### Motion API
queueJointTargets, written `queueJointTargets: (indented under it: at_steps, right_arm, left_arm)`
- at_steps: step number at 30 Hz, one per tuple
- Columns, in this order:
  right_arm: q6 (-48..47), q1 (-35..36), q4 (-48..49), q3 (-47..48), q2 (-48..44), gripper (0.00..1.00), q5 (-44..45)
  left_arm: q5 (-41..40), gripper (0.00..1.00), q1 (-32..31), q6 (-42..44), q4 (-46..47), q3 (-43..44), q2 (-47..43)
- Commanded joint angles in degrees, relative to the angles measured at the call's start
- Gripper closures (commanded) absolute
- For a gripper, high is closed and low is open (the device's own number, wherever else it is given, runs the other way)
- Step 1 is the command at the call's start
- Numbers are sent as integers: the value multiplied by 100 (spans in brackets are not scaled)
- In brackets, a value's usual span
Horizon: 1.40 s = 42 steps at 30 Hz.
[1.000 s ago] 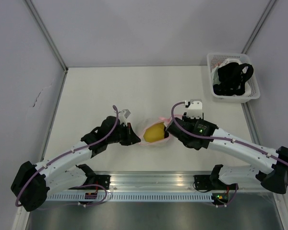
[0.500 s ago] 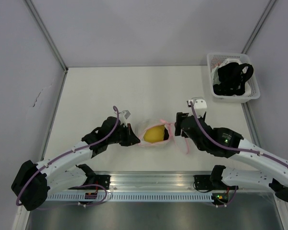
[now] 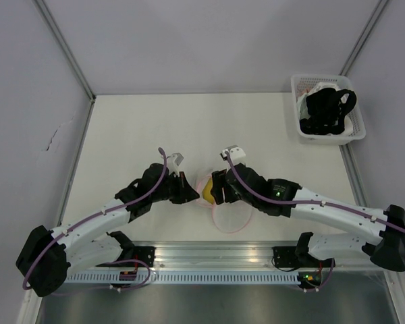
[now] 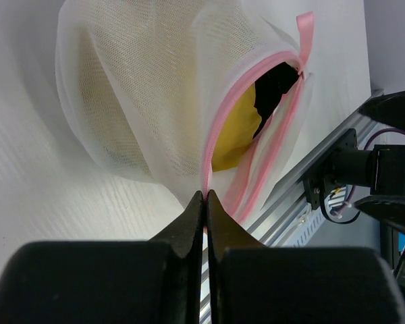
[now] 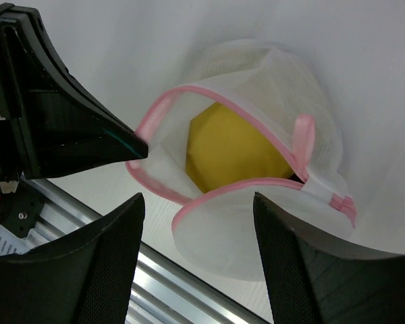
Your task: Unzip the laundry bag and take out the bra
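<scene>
Unzipped white mesh laundry bag [image 4: 142,88], pink zip trim, mid near edge. Left gripper [image 4: 204,196] pinches trim, anchoring mouth. Right gripper [image 5: 197,202] spread wide, empty, over yellow padded bra [image 5: 233,145].

1. Round translucent white mesh laundry bag [image 5: 283,101]: fine net weave, pink zipper trim on the rim, pink ribbon loop.
2. Bright yellow padded fabric bra [image 5: 233,152]: plain solid yellow.
3. Left gripper [image 4: 204,197]: plain black. Right gripper [image 5: 197,202]: black, fine dotted grid on its fingers [image 5: 101,263].
4. White rectangular plastic basket [image 3: 329,138]: slotted walls. Black strappy garment [image 3: 327,108]: solid black.
5. Flat table [image 3: 155,128]: plain off-white.
</scene>
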Motion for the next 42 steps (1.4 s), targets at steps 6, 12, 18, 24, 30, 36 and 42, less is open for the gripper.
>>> queueJointTargets:
  at_steps: [6, 12, 18, 24, 30, 36, 42]
  right_arm:
    - [313, 199, 737, 129, 706, 35, -164]
    - [331, 199, 904, 146, 1189, 45, 537]
    - [340, 41, 755, 226, 1892, 42, 1276]
    - [287, -161, 1124, 120, 2586, 42, 1145]
    - [296, -153, 1327, 6, 2675, 83, 1066]
    - [120, -153, 1177, -143, 1675, 99, 593]
    - [-240, -91, 713, -161, -99, 100, -1033]
  left_arm:
    - [222, 98, -21, -267, 376, -78, -74]
    - [274, 98, -21, -337, 394, -148, -232]
    - [318, 98, -21, -425, 394, -262, -495]
    - [310, 98, -21, -495, 341, -368, -759]
    - [318, 98, -21, -513, 324, -412, -830]
    - [275, 98, -21, -504, 332, -421, -742]
    - [126, 98, -21, -478, 368, -377, -601]
